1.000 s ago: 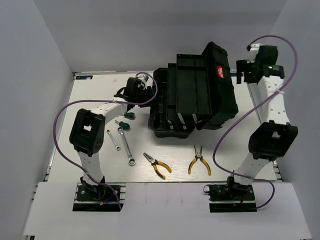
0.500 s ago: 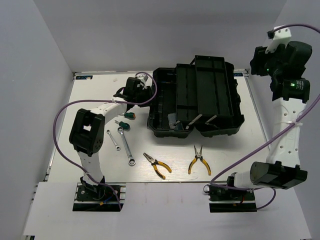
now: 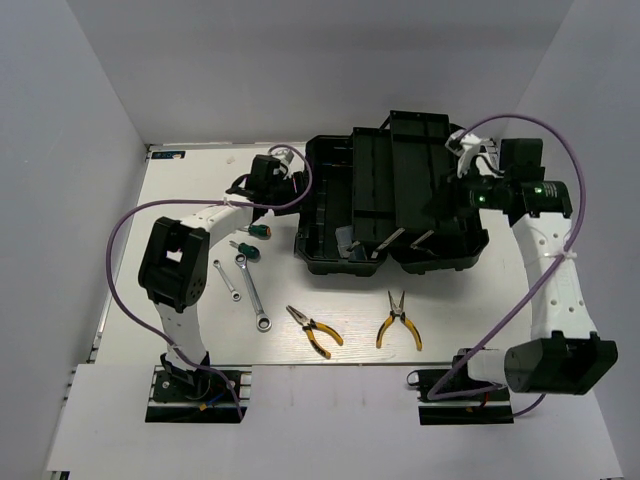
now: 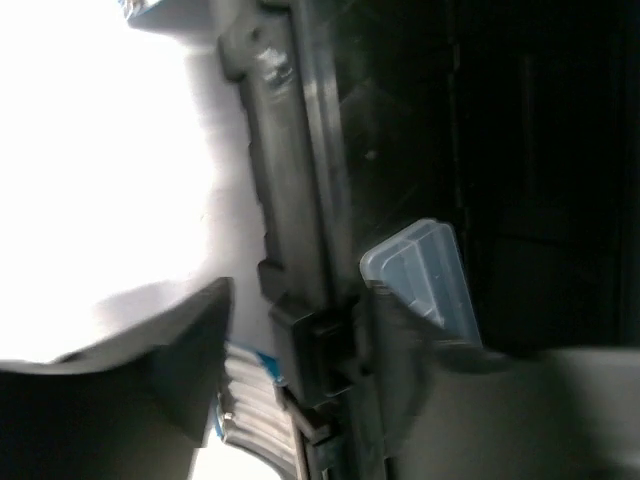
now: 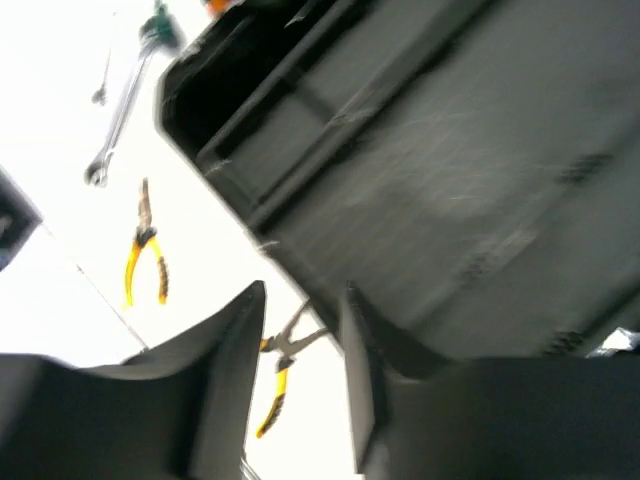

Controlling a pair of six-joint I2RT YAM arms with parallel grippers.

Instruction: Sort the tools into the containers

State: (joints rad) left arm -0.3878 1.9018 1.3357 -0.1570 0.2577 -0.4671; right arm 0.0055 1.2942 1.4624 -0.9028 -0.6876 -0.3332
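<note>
The black toolbox [image 3: 330,215] lies open at the table's middle, its trays spread to the right. My left gripper [image 3: 287,187] is open, its jaws straddling the toolbox's left wall [image 4: 290,200] with a gap at the left finger [image 4: 190,370]. My right gripper [image 3: 440,200] is open and empty, hovering over the right tray [image 5: 450,170]. Two green-handled screwdrivers [image 3: 262,231] [image 3: 245,249], a long wrench [image 3: 253,292], and a short wrench [image 3: 227,280] lie on the table to the left of the toolbox, and two yellow-handled pliers [image 3: 315,331] [image 3: 398,320] in front of it.
White walls enclose the table on three sides. A small clear plastic box with compartments lies inside the toolbox by my left gripper. Purple cables loop off both arms. The right wrist view shows both pliers [image 5: 145,255] [image 5: 280,375] below the toolbox edge.
The toolbox lid went from tilted up to lying flat open. My right arm let go of it, rose to the back right, then moved over the right tray. The left arm stayed.
</note>
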